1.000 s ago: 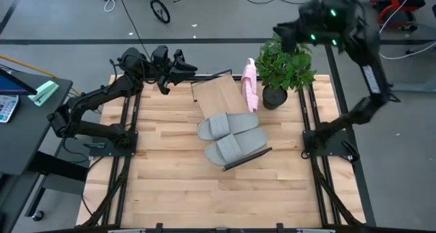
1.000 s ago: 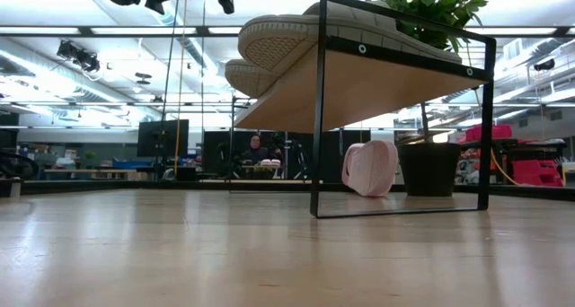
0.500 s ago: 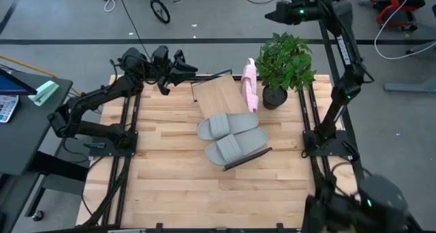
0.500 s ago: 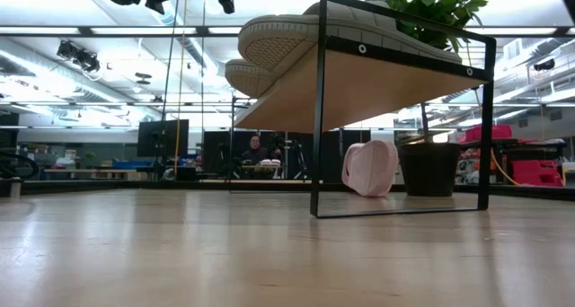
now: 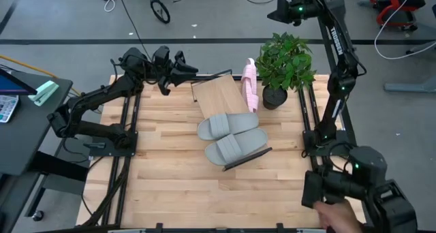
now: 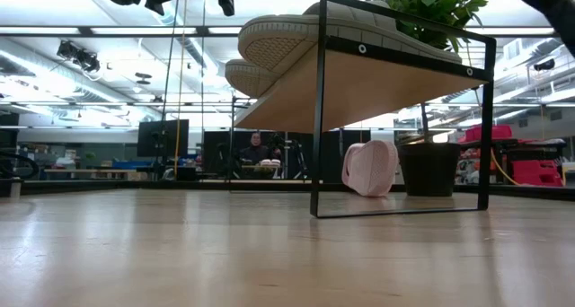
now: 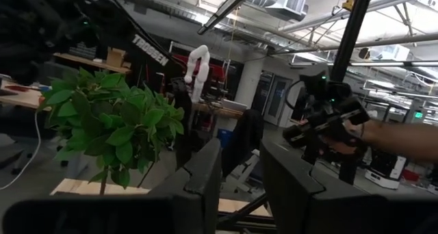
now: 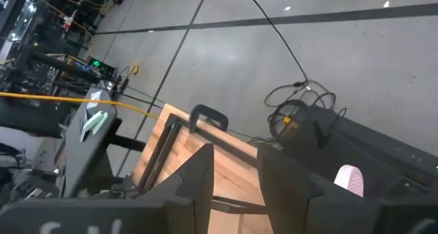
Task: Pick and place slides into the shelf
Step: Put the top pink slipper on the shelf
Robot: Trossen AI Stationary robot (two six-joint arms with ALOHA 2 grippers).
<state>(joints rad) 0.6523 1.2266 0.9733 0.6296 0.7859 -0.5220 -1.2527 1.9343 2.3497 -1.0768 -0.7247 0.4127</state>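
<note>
L end effector (image 5: 178, 68) hovers over the far-left part of the worktop (image 5: 170, 185), just beside the far end of the shelf (image 5: 221, 97). Fingers (image 7: 205, 186) a narrow gap apart, nothing between them. R end effector (image 5: 281, 13) is raised high beyond the far edge, past the plant (image 5: 285, 64); fingers (image 8: 198, 183) likewise slightly parted, empty.

Key relation: the pink slide (image 5: 250, 85) stands on its side between shelf and plant pot, to the right of the L end effector across the shelf's bare far end. Long axis runs roughly far-to-near along the shelf's edge. L is much nearer; either would have to drop a long way.

Grey pair (image 5: 231, 137) already lies on the shelf's near half. Only one pink slide clearly seen.

L arm: reaches in from the left base, elbow bent, wrist roughly level. R arm: stretched nearly upright.

A person's hand (image 5: 340, 216) shows at the near-right corner.
</note>
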